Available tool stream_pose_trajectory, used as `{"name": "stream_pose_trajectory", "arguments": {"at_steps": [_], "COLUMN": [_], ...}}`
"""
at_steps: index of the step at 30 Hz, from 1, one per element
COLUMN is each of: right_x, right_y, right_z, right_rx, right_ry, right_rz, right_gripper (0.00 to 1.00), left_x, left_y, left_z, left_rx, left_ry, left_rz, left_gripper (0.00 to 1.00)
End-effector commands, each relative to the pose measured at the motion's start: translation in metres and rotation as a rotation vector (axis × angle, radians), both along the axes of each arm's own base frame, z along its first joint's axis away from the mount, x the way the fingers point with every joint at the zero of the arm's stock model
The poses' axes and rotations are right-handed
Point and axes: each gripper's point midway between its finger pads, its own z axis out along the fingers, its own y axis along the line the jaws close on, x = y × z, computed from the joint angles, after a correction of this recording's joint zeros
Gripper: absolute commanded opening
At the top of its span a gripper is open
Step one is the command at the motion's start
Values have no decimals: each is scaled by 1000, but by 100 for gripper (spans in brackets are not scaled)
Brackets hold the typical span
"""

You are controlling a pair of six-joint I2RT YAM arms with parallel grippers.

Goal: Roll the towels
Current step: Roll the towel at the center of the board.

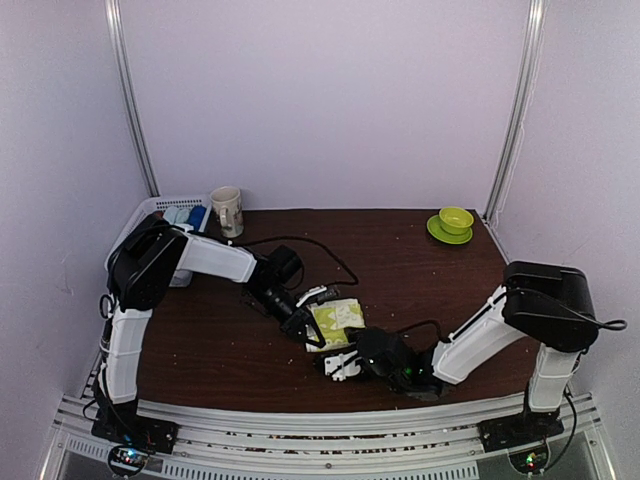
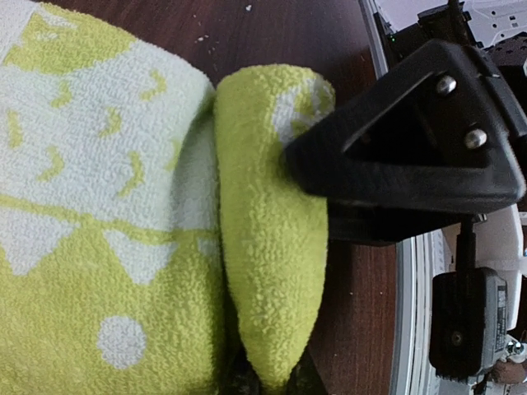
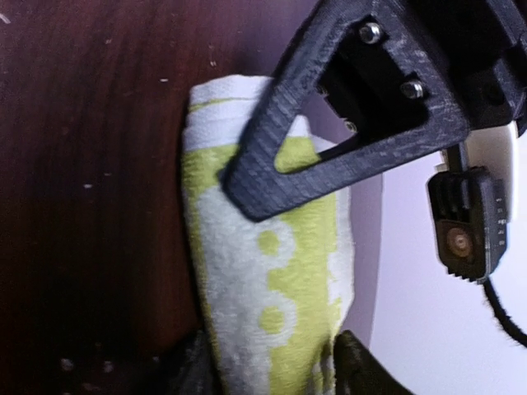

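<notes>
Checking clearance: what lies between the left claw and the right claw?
The yellow-green towel alone spans the gap between left claw and right claw, only the left pinching it; the top external view shows this.

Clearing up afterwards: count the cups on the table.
2. A mug at the far left, beside the basket; a green cup on a saucer at the far right. The basket may hide more.

Pale lilac walls (image 1: 320, 100); dark wooden table (image 1: 420, 270); metal corner rails (image 1: 132, 100); even light.
</notes>
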Motion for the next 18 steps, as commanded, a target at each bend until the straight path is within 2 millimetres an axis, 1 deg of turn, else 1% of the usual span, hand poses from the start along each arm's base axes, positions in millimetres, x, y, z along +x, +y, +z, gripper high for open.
{"name": "stream_pose_trajectory", "arguments": {"at_steps": [1,4,7,9,11,14,18], "right_x": [2,6,9,10,11,14,13], "right_y": [-13,-13,-11,-9,-8,-7,-4], "right_z": [-5,-5,-10,-13,-19,-24,-25], "right_rx": [-26,-28,-40,-44,-59,-74,-76], "right_ry": [0,-7,12,32,67,118,209], "right_rz": [-25,-35,-32,-26,-23,-27,-13], "right_gripper": [59,60,57,43,34,25,12], "left_x": [-14,-14,-15,-15,-15,-16,-13], "left_y": [54,53,54,53,53,53,55], "left_z": [-85,-86,-86,-85,-85,-83,-83], "left_rx": [344,344,344,340,338,332,349], "left_ry": [30,33,37,37,39,33,9], "left_rz": [31,29,27,24,24,16,12], "left_gripper": [0,0,0,0,0,0,0]}}
